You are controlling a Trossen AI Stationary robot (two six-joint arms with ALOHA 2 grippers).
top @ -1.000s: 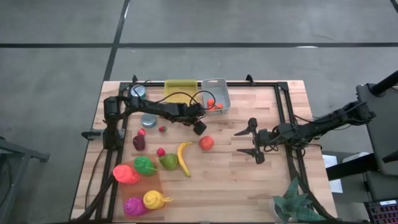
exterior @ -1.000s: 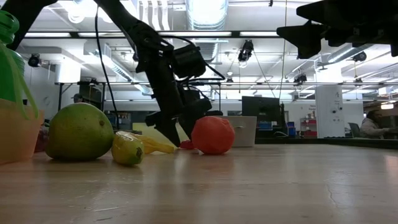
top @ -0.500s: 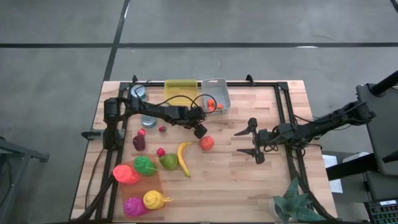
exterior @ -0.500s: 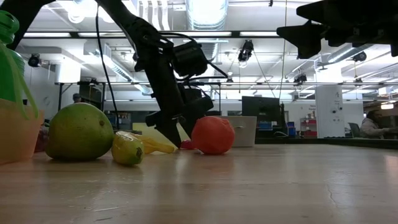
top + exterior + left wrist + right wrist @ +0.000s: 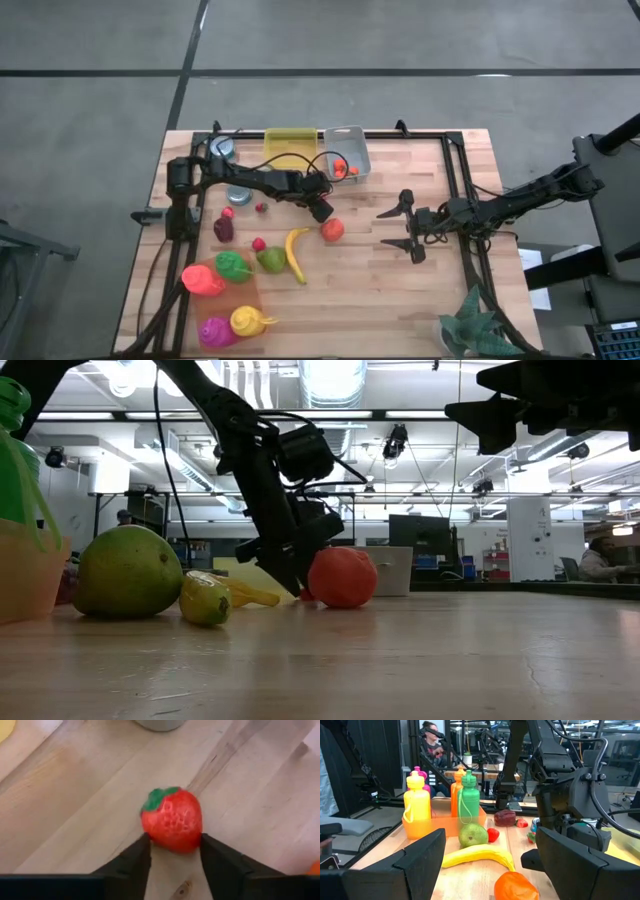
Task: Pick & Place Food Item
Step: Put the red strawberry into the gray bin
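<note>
Two dark fingers (image 5: 131, 866) of the left gripper (image 5: 172, 857) stand on either side of a small red strawberry (image 5: 172, 820) with a green cap, each fingertip touching its flank, so the gripper is narrowed onto the berry, which rests on the wooden table (image 5: 65, 810). From above, the left gripper (image 5: 321, 207) sits near the middle of the table (image 5: 400, 290), just beside an orange fruit (image 5: 333, 229) and not far from a grey bin (image 5: 347, 150) at the back edge; the strawberry itself is hidden under the gripper in that view. At table height the left gripper (image 5: 296, 582) is down at the surface, close against the orange fruit (image 5: 342, 577), with a green pear (image 5: 127, 572) and a yellow banana (image 5: 245, 592) off to the side. The right gripper (image 5: 408, 227) waits well apart over the right part of the table, its fingers spread wide and holding nothing; its own view shows the two fingers (image 5: 415, 860) far apart, with the banana (image 5: 477, 855) and bottles (image 5: 417, 805) beyond.
</note>
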